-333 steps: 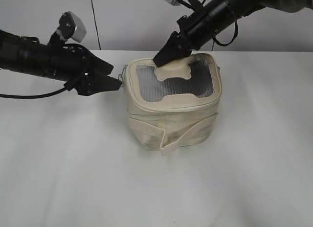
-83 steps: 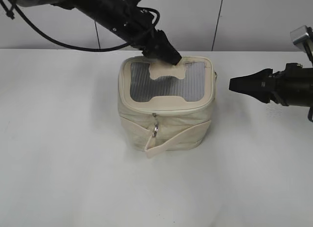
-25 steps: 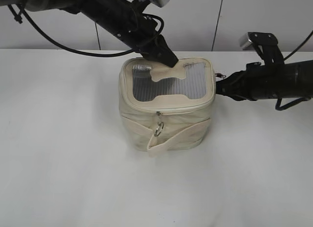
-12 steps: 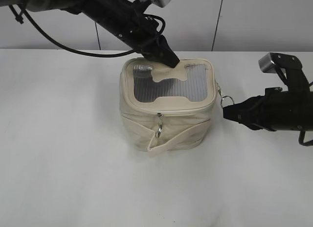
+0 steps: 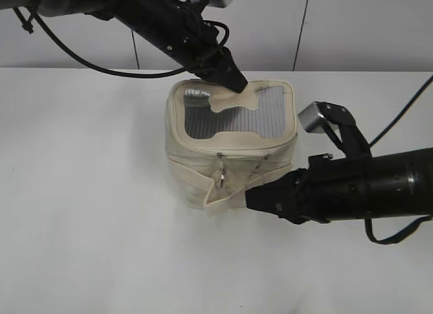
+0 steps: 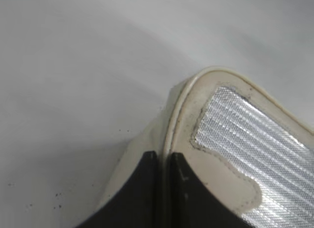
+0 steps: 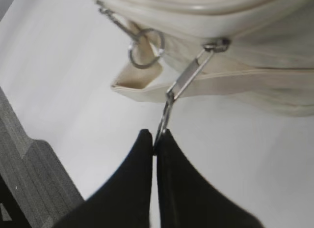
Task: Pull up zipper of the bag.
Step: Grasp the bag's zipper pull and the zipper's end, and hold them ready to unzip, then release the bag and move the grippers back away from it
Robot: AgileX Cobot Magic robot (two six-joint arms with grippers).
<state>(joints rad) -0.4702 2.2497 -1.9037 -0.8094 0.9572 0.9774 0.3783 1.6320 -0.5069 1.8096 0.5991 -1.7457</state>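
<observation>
The cream bag (image 5: 196, 175) stands mid-table, its grey mesh top panel (image 5: 233, 118) facing up. The zipper (image 5: 203, 147) runs round the panel's rim. My left gripper (image 5: 237, 82) reaches from the upper left and is shut on the bag's back rim; in the left wrist view (image 6: 163, 156) the rim seam sits pinched between the black fingers (image 6: 191, 193). My right gripper (image 5: 251, 197) lies low at the bag's front right, shut on a silver zipper pull (image 7: 186, 80), which runs taut from the fingertips (image 7: 156, 134) to the slider. The second ring pull (image 7: 117, 22) hangs free beside it.
The wide strap (image 5: 226, 197) juts from the bag's front, just left of my right gripper. The white table (image 5: 88, 212) runs back to a grey wall (image 5: 352, 23). A dark grey ribbed block (image 7: 29, 188) shows at the lower left of the right wrist view.
My right gripper has swung from the bag's right side round to its front, low and closer to the camera, drawing the pull with it. The left gripper has moved from the bag's left side to the back rim.
</observation>
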